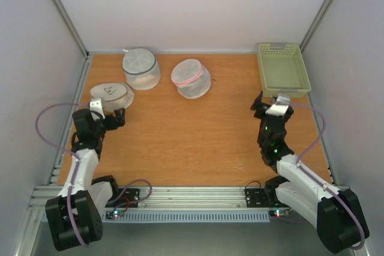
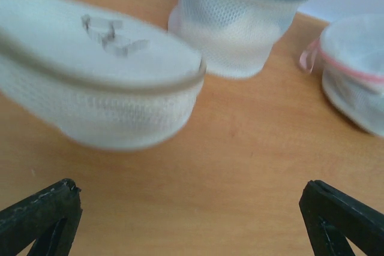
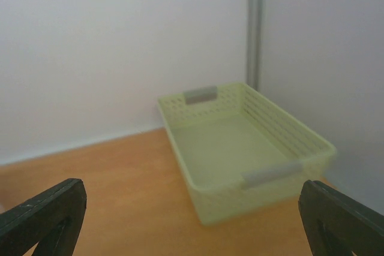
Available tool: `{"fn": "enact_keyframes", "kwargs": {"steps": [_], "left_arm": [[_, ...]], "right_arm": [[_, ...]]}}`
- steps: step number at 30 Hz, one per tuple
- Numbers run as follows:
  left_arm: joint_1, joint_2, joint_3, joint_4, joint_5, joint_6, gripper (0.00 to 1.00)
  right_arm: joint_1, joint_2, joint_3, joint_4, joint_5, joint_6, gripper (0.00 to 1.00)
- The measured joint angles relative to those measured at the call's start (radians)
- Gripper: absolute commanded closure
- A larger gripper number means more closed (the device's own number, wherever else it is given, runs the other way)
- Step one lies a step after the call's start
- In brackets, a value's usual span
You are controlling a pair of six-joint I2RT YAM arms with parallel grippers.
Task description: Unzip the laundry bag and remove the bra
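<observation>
Both jaws are open and empty, and the soft, light laundry bag [image 1: 195, 90] at top middle looks easiest pinched by its pink band [image 1: 188, 80].

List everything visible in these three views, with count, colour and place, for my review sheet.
round white mesh laundry bag with a pink zipper band: one, white and pink, far centre of the table
round white mesh drum bag with a grey band: one, white and grey, far left, beside the pink-banded bag
flatter round white bag with a dark mark on top: one, white, left side, just ahead of the left arm
pale green perforated plastic basket: one, green with grey handles, far right corner, empty
orange-brown wooden table: one, under everything
left gripper: one, black, open, facing the flat bag, holding nothing
right gripper: one, black, open, facing the basket, holding nothing
</observation>
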Motion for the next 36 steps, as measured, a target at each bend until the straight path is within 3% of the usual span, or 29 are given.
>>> {"fn": "enact_keyframes", "kwargs": {"steps": [8, 15, 28, 32, 36], "left_arm": [[0.006, 0.089, 0.521, -0.389, 0.004, 0.135, 0.01], [0.004, 0.274, 0.959, -0.785, 0.06, 0.177, 0.01], [-0.13, 0.487, 1.075, -0.941, 0.136, 0.136, 0.01], [-0.132, 0.529, 1.076, -0.941, 0.145, 0.134, 0.01], [-0.135, 0.536, 1.075, -0.938, 0.152, 0.132, 0.01]], "right_arm": [[-0.002, 0.249, 0.587, -0.372, -0.321, 0.048, 0.02], [0.024, 0.572, 0.936, -0.528, -0.631, 0.145, 0.06], [0.052, 1.239, 1.538, -0.843, -0.683, 0.3, 0.12], [0.052, 1.399, 1.725, -0.961, -0.706, 0.305, 0.26], [0.053, 1.479, 1.823, -1.035, -0.76, 0.307, 0.6]]}}
